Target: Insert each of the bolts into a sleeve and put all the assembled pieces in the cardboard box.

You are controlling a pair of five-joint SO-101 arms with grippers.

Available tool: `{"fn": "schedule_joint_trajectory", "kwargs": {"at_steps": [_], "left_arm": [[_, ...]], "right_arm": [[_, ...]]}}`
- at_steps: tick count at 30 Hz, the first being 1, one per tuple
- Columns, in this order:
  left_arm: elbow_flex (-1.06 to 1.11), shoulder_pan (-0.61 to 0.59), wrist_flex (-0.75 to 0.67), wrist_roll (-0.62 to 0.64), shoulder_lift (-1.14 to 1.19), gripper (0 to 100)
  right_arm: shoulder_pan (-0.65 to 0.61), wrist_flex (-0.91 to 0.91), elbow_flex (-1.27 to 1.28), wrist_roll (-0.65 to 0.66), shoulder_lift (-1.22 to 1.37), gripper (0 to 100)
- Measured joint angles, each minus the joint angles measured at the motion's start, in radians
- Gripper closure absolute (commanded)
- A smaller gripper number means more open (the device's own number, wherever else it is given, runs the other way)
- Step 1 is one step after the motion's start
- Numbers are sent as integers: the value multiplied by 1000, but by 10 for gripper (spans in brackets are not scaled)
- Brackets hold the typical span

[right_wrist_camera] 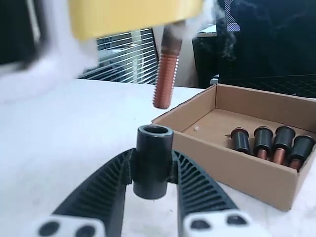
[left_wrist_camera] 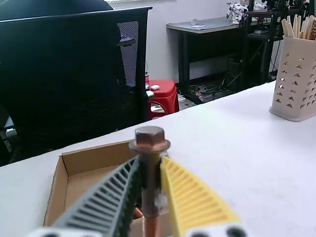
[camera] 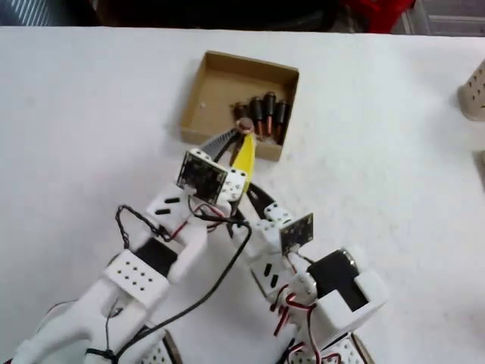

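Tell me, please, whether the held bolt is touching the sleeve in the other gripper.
Apart. The right wrist view shows a plain gap between the threaded tip of the bolt and the open top of the sleeve below it.

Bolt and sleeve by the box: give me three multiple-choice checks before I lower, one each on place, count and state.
1. Where is the bolt relative to the sleeve?
A. Above it, not yet in
B. Fully seated in it
C. Lying in the box

2. How many assembled pieces lie in the cardboard box?
A. One
B. Four
C. Seven

3. What state is the right gripper in?
A. Open and empty
B. Shut on the sleeve
C. Shut on the bolt

Answers:
1 A: the threaded tip hangs over the sleeve's open mouth.
2 B: four lie side by side along one wall.
3 B: its black fingers clamp the upright sleeve, while the left gripper holds the bolt.
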Motion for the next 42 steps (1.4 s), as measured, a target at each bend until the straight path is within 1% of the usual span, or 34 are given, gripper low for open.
{"fn": "schedule_joint_trajectory", "kwargs": {"at_steps": [7,14,21,25,34,42], "left_arm": [[0,0,-6,2,2,976],[0,34,0,48,2,976],[0,31,6,51,2,976],[0,31,43,52,2,976],[0,31,44,52,2,976],[0,34,44,103,2,976]], "right_arm": [[0,0,0,0,0,982],[0,0,-15,0,0,982],[2,0,-18,0,0,982],[18,0,-25,0,0,982],[21,0,-34,0,0,981],[64,0,-38,0,0,981]]}}
